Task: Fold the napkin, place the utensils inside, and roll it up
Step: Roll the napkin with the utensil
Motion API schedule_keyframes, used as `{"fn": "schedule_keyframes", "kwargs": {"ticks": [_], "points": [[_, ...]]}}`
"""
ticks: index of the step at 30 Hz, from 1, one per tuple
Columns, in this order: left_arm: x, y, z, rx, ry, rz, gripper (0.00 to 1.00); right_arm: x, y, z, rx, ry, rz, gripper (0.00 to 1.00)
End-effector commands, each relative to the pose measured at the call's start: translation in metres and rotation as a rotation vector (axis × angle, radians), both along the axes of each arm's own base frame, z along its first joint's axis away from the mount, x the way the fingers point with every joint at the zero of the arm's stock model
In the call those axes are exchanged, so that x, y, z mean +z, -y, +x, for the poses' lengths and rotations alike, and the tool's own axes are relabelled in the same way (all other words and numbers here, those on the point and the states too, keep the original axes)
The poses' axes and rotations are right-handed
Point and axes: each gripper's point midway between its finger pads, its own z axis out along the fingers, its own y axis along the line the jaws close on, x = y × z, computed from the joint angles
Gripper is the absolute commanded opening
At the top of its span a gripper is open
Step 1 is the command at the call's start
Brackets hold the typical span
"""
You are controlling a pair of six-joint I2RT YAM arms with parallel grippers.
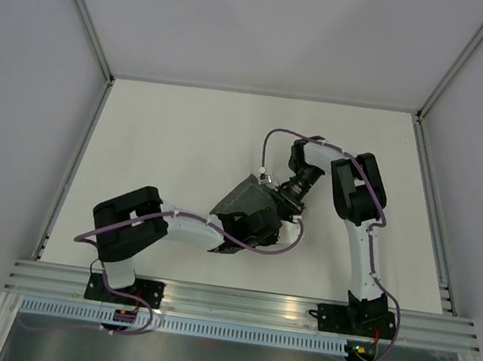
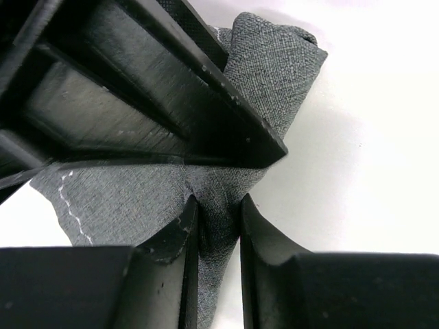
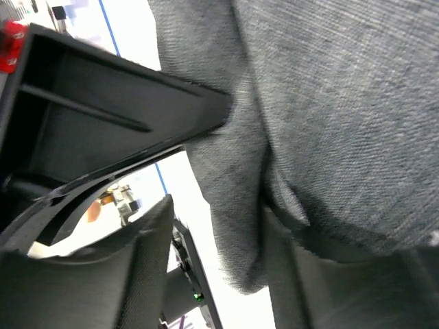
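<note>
Two black fingers of the left gripper (image 2: 218,204) stand close together, with only a thin gap. A fold of the napkin (image 2: 274,65) is squeezed in that gap, so this gripper has hold of the cloth. Just past its fingertips the dark grey cloth spreads out, with a pale stitched line (image 2: 72,205) off to one side.

Just beyond those fingertips, the right gripper (image 3: 219,226) reaches in over the cloth from the other way. Its own fingers stand wide apart. The cloth hangs against one finger (image 3: 357,301). A strip of white table (image 1: 185,137) shows between the cloth and the other finger (image 3: 137,274), so this gripper is not pinching anything.

Past both grippers the bunched cloth ends in a blunt corner, and the table lies beyond it. Seen from above, the cloth is heaped right where the two grippers meet.
</note>
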Motion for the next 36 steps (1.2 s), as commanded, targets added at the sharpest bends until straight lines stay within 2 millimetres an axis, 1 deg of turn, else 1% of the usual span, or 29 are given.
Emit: {"fn": "schedule_keyframes", "kwargs": {"ticks": [1,5,6,7,10,11,12,13,15,16,17,18,19,20,21,22,23,24,25,26,27,28,29,30,31,32,34,35,36], "points": [[-0.038,-0.011,-0.019,-0.025,-0.175,0.043,0.07,-0.007,0.003,0.028,0.091,0.226,0.080,0.60],[-0.040,-0.011,-0.022,-0.039,-0.209,0.029,0.04,0.025,0.004,0.039,0.020,0.275,0.123,0.66],[-0.040,-0.009,-0.025,-0.054,-0.224,0.020,0.03,0.039,0.004,0.044,-0.002,0.307,0.143,0.67],[-0.040,-0.009,-0.026,-0.059,-0.231,0.019,0.03,0.045,0.005,0.048,-0.035,0.313,0.141,0.71],[-0.041,-0.006,-0.028,-0.075,-0.261,0.003,0.02,0.073,0.016,0.064,-0.134,0.373,0.174,0.72],[-0.041,-0.008,-0.027,-0.065,-0.272,0.004,0.02,0.078,0.025,0.075,-0.184,0.408,0.180,0.72],[-0.040,-0.002,-0.033,-0.096,-0.314,-0.018,0.02,0.089,0.030,0.079,-0.214,0.446,0.192,0.72],[-0.041,-0.003,-0.031,-0.087,-0.333,-0.023,0.02,0.093,0.041,0.093,-0.275,0.496,0.192,0.72],[-0.040,0.001,-0.035,-0.104,-0.392,-0.039,0.02,0.105,0.055,0.098,-0.345,0.566,0.201,0.72],[-0.042,-0.002,-0.031,-0.081,-0.422,-0.046,0.02,0.106,0.068,0.113,-0.390,0.642,0.206,0.72],[-0.042,-0.001,-0.035,-0.098,-0.471,-0.061,0.02,0.110,0.075,0.117,-0.419,0.676,0.209,0.72],[-0.039,0.003,-0.033,-0.098,-0.497,-0.081,0.02,0.114,0.081,0.111,-0.439,0.711,0.210,0.72],[-0.037,0.002,-0.026,-0.077,-0.530,-0.111,0.02,0.116,0.087,0.121,-0.451,0.786,0.219,0.72],[-0.044,-0.003,-0.039,-0.092,-0.627,-0.095,0.02,0.128,0.099,0.123,-0.471,0.869,0.215,0.72],[-0.039,0.002,-0.035,-0.096,-0.657,-0.116,0.02,0.117,0.102,0.112,-0.482,0.865,0.199,0.72],[-0.040,-0.001,-0.031,-0.079,-0.698,-0.130,0.02,0.119,0.107,0.122,-0.483,0.961,0.200,0.73],[-0.036,0.002,-0.039,-0.111,-0.775,-0.160,0.02,0.117,0.110,0.121,-0.480,1.005,0.186,0.73],[-0.038,0.003,-0.040,-0.107,-0.826,-0.157,0.02,0.116,0.110,0.106,-0.476,1.045,0.185,0.75],[-0.038,0.001,-0.037,-0.103,-0.871,-0.175,0.02,0.119,0.110,0.112,-0.465,1.127,0.191,0.76],[-0.035,0.004,-0.045,-0.130,-0.945,-0.201,0.02,0.129,0.111,0.108,-0.449,1.204,0.185,0.76],[-0.037,0.008,-0.044,-0.137,-0.983,-0.210,0.02,0.115,0.111,0.095,-0.431,1.204,0.173,0.76],[-0.039,0.007,-0.046,-0.132,-1.028,-0.204,0.02,0.117,0.102,0.094,-0.384,1.268,0.192,0.76],[-0.037,0.009,-0.050,-0.148,-1.070,-0.212,0.02,0.127,0.101,0.089,-0.362,1.345,0.187,0.77],[-0.040,0.011,-0.051,-0.148,-1.106,-0.201,0.02,0.113,0.100,0.080,-0.338,1.370,0.184,0.78],[-0.041,0.013,-0.054,-0.156,-1.134,-0.197,0.02,0.112,0.091,0.073,-0.300,1.400,0.199,0.79],[-0.039,0.016,-0.055,-0.171,-1.159,-0.207,0.02,0.106,0.091,0.062,-0.278,1.436,0.182,0.80],[-0.042,0.018,-0.054,-0.165,-1.216,-0.205,0.02,0.106,0.077,0.053,-0.214,1.496,0.212,0.82],[-0.039,0.022,-0.052,-0.180,-1.240,-0.223,0.02,0.099,0.077,0.046,-0.196,1.511,0.192,0.84],[-0.044,0.020,-0.053,-0.167,-1.274,-0.220,0.02,0.098,0.065,0.039,-0.152,1.516,0.217,0.84]]}}
